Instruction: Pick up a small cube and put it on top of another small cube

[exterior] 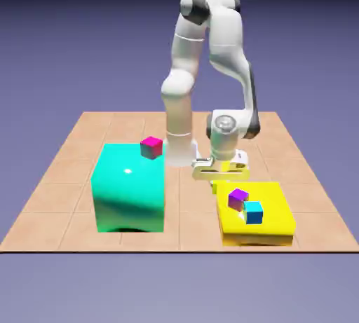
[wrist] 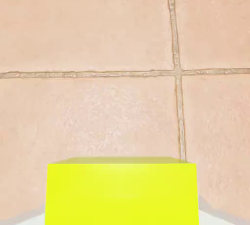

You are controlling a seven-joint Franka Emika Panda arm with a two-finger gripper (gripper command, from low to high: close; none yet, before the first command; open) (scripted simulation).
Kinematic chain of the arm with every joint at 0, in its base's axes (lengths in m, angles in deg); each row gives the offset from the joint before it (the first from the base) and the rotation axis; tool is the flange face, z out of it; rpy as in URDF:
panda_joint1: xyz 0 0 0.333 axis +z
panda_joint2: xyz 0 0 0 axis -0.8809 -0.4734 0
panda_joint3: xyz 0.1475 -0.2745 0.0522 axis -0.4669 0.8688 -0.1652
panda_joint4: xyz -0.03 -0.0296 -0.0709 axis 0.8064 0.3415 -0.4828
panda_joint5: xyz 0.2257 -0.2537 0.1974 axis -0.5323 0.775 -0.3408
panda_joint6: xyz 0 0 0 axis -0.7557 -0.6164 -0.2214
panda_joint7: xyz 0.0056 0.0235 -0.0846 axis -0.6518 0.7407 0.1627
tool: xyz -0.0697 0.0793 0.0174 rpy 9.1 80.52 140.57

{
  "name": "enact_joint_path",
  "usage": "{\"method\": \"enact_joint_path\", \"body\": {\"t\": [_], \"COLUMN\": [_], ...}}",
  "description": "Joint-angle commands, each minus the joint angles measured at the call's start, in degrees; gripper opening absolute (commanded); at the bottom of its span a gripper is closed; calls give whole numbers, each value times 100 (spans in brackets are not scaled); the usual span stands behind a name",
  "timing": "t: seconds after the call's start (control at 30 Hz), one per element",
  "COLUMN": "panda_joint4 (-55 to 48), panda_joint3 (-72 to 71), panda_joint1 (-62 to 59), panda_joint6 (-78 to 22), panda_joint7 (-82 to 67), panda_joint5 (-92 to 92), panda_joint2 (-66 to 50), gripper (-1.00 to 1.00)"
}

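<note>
Down low, the small cube (wrist: 122, 192) hides the closed fingers.

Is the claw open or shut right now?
Shut on the small green and yellow cube, which fills the space between the claw tips in the hand view.

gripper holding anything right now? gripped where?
Yes: the gripper is shut on the small cube, which fills the space between the fingertips in the hand view. Contact faces are hidden, presumably its two opposite sides.
</note>
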Motion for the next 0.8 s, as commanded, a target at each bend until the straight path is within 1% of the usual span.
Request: {"method": "enact_joint_path", "body": {"t": [0.0, 0.3, 0.37, 0.43, 0.57, 0.77], "panda_joint4": [28, 279, 287, -3, -480, -817], "panda_joint3": [-42, -410, -423, -777, -1059, -1106], "panda_joint1": [-109, -1075, -1107, -778, -1587, -2833], "panda_joint6": [-1, -15, -15, -464, -1121, -2114], "panda_joint7": [174, 1749, 1801, 2299, 3277, 4494], "panda_joint5": [247, 2488, 2562, 2643, 2758, 3115], "panda_joint2": [115, 1150, 1184, 1372, 1830, 2700], "gripper": [-100, -100, -100, -100, -100, -100]}}
